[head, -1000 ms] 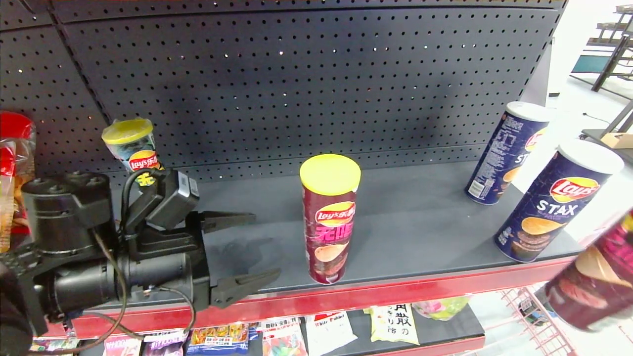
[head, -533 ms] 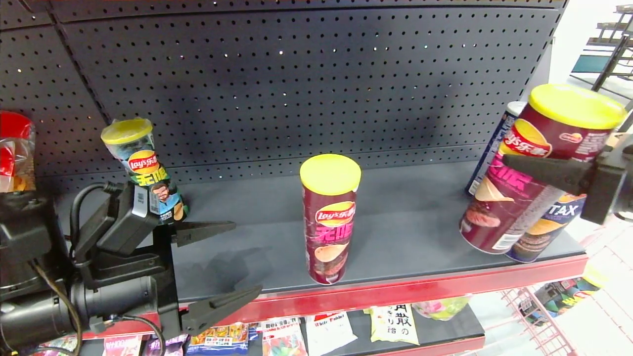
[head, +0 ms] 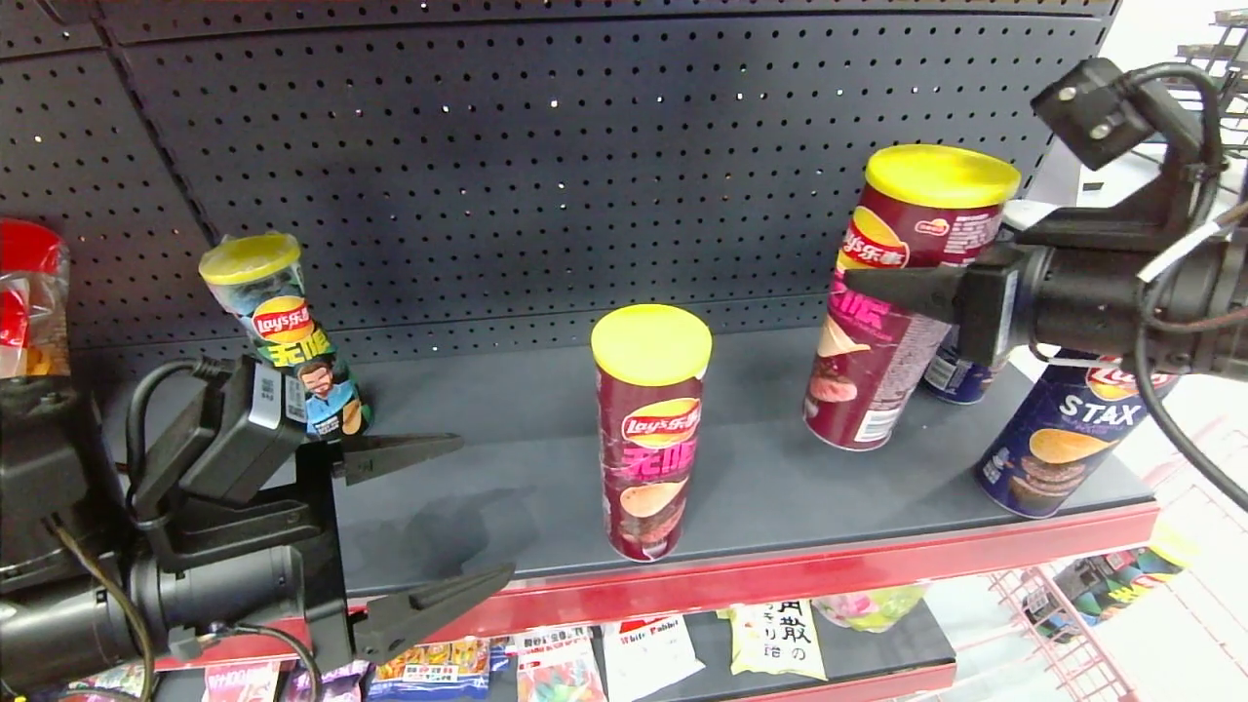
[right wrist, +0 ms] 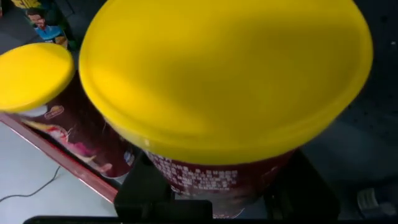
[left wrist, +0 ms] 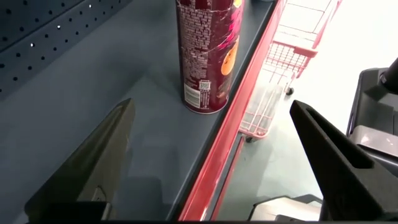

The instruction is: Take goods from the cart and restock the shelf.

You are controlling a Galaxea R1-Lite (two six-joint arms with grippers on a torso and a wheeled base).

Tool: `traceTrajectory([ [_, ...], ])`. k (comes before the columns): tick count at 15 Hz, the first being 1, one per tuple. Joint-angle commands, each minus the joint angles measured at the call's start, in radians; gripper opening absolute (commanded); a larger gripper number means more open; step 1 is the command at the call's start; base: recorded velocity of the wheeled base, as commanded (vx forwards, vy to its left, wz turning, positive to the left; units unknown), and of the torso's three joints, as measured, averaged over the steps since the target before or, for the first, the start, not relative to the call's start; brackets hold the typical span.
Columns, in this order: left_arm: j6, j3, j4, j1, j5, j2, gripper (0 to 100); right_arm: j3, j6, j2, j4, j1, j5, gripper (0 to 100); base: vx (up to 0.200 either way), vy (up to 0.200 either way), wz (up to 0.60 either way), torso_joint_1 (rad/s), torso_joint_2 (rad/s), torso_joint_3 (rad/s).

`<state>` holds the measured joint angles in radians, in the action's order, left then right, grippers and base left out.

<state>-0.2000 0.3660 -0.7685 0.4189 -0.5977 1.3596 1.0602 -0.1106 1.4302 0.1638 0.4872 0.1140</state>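
My right gripper (head: 892,278) is shut on a maroon chip can (head: 877,370) with a yellow lid (right wrist: 224,74). It holds the can tilted over the right half of the grey shelf (head: 780,468). The can's base is at the shelf surface, and I cannot tell whether it touches. A second maroon can (head: 651,429) (left wrist: 208,56) stands upright near the shelf's front edge in the middle. My left gripper (head: 483,512) (left wrist: 211,162) is open and holds nothing. It hovers at the shelf's front left, left of the standing can.
A blue-green can (head: 283,331) leans at the back left. Two dark blue cans (head: 1063,439) (head: 951,375) stand at the right end, just behind and beside the held can. The red wire cart (head: 1063,624) (left wrist: 280,81) is below on the right. Snack bags lie on the lower shelf (head: 770,634).
The right gripper has brought the maroon can up from the lower right and leftward over the shelf. The left arm has drawn back a little to the left, still open.
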Motion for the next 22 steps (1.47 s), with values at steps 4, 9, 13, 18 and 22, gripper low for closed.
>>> traceTrajectory([
  [4, 0.001, -0.005, 0.002, 0.004, -0.001, -0.013, 100, 0.078, 0.002, 0.217, 0.14, 0.022, 0.032, 0, 0.0, 0.0, 0.0, 0.0, 0.0, 0.0],
  [9, 0.001, -0.024, 0.002, 0.003, 0.004, -0.019, 100, 0.219, 0.0, 0.371, 0.146, 0.024, 0.092, 0, 0.0, 0.0, 0.0, 0.0, 0.0, 0.0],
  [13, 0.002, -0.033, 0.0, 0.003, 0.009, -0.019, 100, 0.302, 0.0, 0.454, 0.146, 0.025, 0.096, 0, 0.0, 0.0, 0.0, 0.0, 0.0, 0.0],
  [18, 0.004, -0.032, 0.002, -0.005, 0.015, -0.01, 100, 0.396, 0.0, 0.553, 0.146, 0.03, 0.102, 0, 0.0, 0.0, 0.0, 0.0, 0.0, 0.0],
  [22, 0.011, -0.033, 0.002, -0.006, 0.029, -0.002, 100, 0.448, 0.002, 0.605, 0.146, 0.03, 0.116, 0, 0.0, 0.0, 0.0, 0.0, 0.0, 0.0],
])
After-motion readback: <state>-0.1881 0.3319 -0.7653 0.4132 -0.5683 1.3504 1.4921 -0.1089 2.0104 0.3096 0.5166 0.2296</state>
